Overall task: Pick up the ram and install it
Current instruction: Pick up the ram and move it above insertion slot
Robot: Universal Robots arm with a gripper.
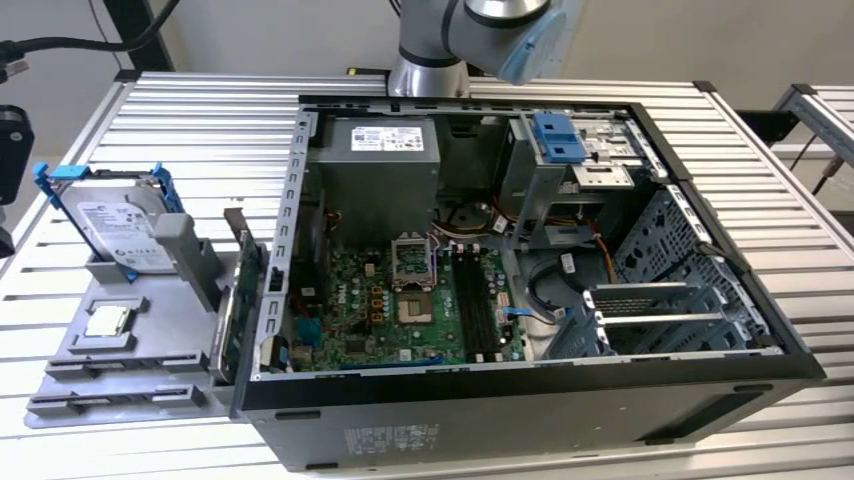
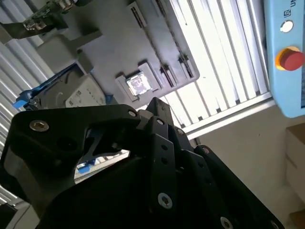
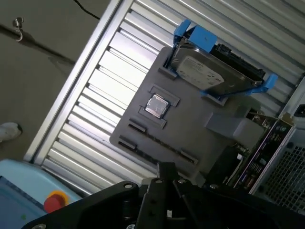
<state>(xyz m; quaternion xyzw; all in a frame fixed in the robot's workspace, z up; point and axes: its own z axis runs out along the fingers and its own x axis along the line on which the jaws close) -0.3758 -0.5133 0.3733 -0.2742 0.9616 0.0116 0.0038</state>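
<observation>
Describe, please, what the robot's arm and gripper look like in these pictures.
In the exterior view the arm is a silver-grey metal tube meeting a darker grey rounded joint with a light blue cap. In both wrist views the gripper is matt black, built of angular flat link plates joined by silver screws.

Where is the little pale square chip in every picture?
Exterior view: small pale square chip on the grey tray, at the exterior view's left.
Second wrist view: chip in the tray's square pocket.
First wrist view: chip, same pocket.
Shared landmark: silver hard drive with blue bracket beside it.
</observation>
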